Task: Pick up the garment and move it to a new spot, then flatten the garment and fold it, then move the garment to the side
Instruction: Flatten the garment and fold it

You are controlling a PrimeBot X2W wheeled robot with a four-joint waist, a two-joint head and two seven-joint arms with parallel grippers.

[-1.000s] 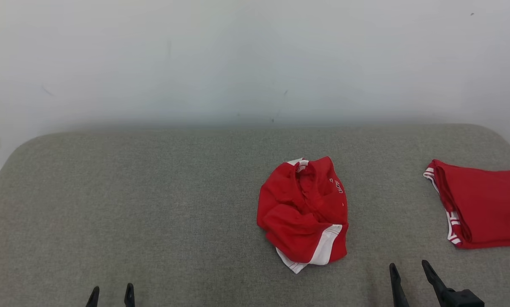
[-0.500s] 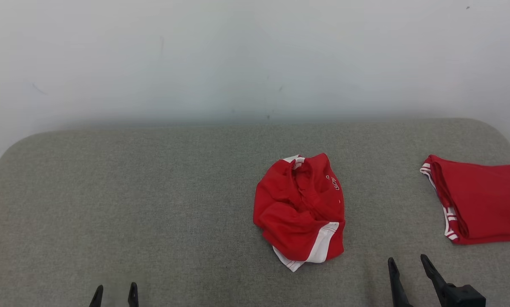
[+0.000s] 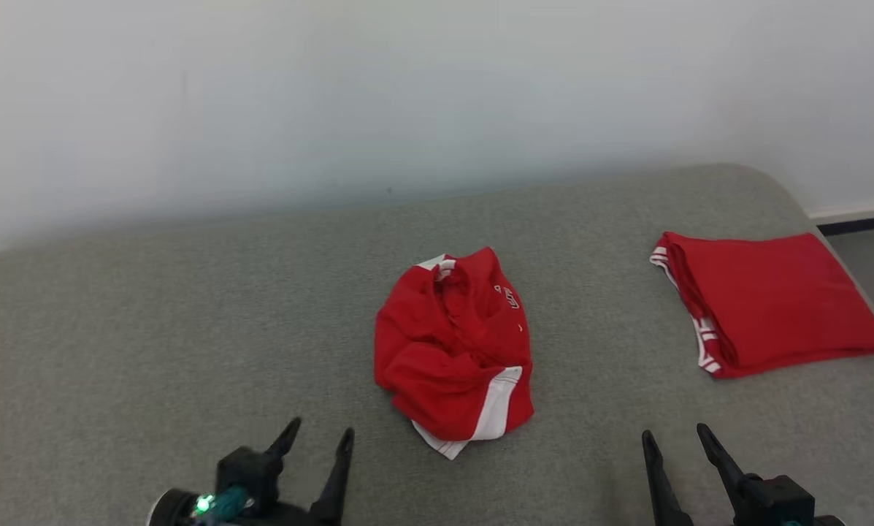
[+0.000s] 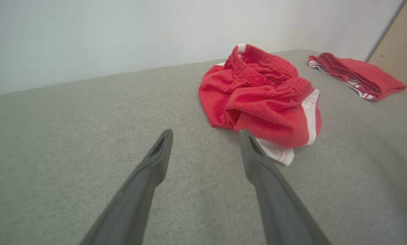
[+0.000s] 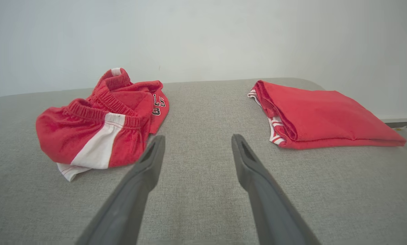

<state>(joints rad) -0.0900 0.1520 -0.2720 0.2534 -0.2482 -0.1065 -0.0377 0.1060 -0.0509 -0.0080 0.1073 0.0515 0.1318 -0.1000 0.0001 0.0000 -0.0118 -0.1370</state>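
The garment [image 3: 455, 351], a pair of red shorts with a white side panel, lay crumpled in a loose heap near the middle of the grey padded surface [image 3: 152, 329] in front of you. Its elastic waistband was bunched up on the side toward the pale wall [image 3: 334, 95], and a white hem corner poked out on the side nearest you.

Your left gripper [image 3: 321, 428] stood with its 2 dark fingers spread wide and nothing between them. It pointed toward the heap from the near left, close to the shorts, with a strip of bare grey fabric between them in the head view. A green light [image 3: 204, 504] glowed on the wrist behind it.

Your right gripper [image 3: 674, 431] was likewise wide open and empty, low at the near edge and off to the right of the heap. In the right wrist view its fingers [image 5: 149, 160] pointed at the bare stretch between the shorts and a second red garment [image 3: 765, 303].

That second garment lay folded flat near the right end of the surface, well apart from the heap. Its red-and-white striped edge faced the crumpled shorts.
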